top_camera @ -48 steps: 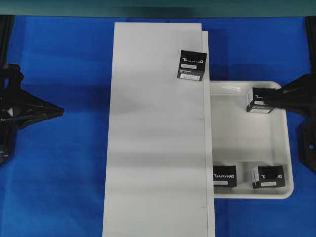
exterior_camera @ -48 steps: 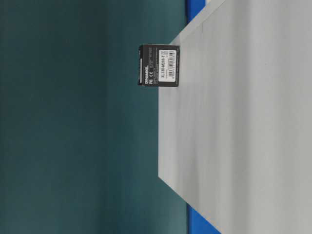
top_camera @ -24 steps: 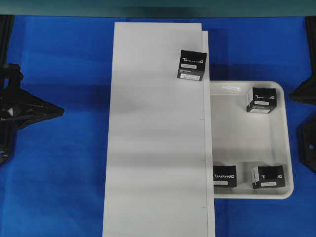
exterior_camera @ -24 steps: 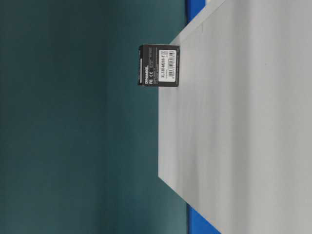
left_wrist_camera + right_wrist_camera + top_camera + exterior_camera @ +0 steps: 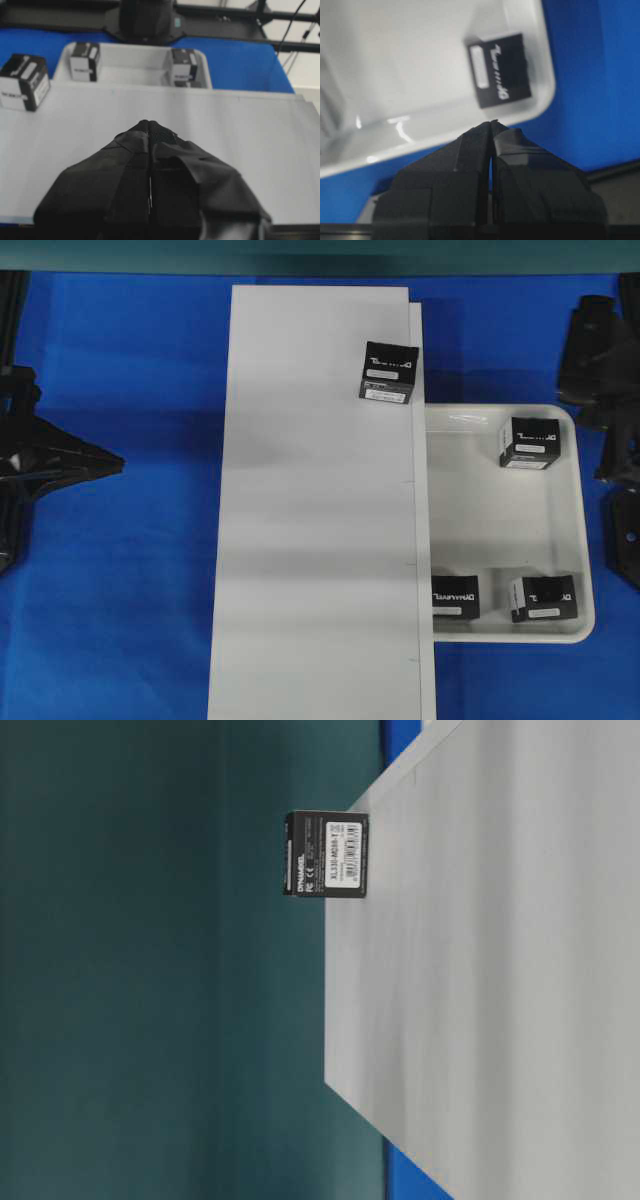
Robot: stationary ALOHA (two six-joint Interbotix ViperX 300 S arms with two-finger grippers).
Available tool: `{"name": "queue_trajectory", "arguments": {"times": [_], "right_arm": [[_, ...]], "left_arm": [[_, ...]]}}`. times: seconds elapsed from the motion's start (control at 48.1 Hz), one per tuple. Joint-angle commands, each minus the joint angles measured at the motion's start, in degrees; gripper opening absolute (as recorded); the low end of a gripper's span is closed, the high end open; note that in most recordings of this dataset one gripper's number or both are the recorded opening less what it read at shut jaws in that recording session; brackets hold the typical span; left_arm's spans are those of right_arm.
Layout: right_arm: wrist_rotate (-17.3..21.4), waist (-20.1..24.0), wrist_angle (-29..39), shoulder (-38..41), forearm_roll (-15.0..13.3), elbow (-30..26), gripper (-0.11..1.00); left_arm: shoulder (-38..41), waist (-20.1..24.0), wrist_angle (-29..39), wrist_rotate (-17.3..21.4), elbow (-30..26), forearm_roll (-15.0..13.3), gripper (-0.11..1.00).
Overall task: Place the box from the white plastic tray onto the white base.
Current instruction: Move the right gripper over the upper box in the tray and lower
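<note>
One black box (image 5: 388, 371) stands on the white base (image 5: 320, 520) near its far right edge; it also shows in the table-level view (image 5: 326, 853) and the left wrist view (image 5: 24, 82). Three like boxes sit in the white plastic tray (image 5: 500, 520): one at the far right (image 5: 531, 442) and two at the near edge (image 5: 455, 596) (image 5: 545, 598). My right gripper (image 5: 585, 370) is shut and empty, over blue table just outside the tray's far right corner; that box shows in its view (image 5: 500, 70). My left gripper (image 5: 118, 462) is shut and empty, left of the base.
The base overlaps the tray's left rim. The blue table (image 5: 120, 590) surrounds both. In the left wrist view, the shut gripper (image 5: 150, 122) points across the base (image 5: 250, 140) toward the tray (image 5: 135, 67).
My right arm has pulled back from the tray's far right box, out to the right and then toward the far side. That box stays in the tray. The left arm has barely moved.
</note>
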Motion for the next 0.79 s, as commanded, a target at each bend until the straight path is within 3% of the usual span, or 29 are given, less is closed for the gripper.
{"name": "queue_trajectory", "arguments": {"times": [0.0, 0.145, 0.249, 0.312, 0.478, 0.561, 0.769], "right_arm": [[-1.49, -1.14, -0.35, 2.02, -0.26, 0.44, 0.03], [-2.9, -2.46, -1.49, 4.22, -0.35, 1.14, 0.08], [-3.16, -2.81, -2.46, 5.63, -0.26, 1.67, 0.18], [-3.25, -2.9, -2.99, 6.59, -0.26, 2.11, 0.3], [-3.78, -2.9, -5.45, 8.88, -0.35, 4.48, 0.79], [-5.45, -2.81, -9.14, 9.05, -0.26, 5.62, 0.96], [-8.61, -2.9, -13.89, 10.28, -0.26, 8.09, 1.0]], "left_arm": [[-0.09, -0.09, -0.18, -0.09, -1.58, 0.18, -0.07], [-0.53, -0.09, -0.18, -0.09, -1.67, 0.18, -0.07], [-0.53, -0.09, -0.18, -0.09, -1.67, 0.18, -0.07], [-0.53, -0.09, -0.09, -0.09, -1.67, 0.18, -0.07], [-0.53, -0.09, 0.7, -0.09, -1.67, 0.18, -0.07], [-0.62, -0.09, 1.05, -0.09, -1.67, 0.18, -0.07], [-0.7, -0.09, 1.05, -0.18, -1.76, 0.18, -0.07]]}}
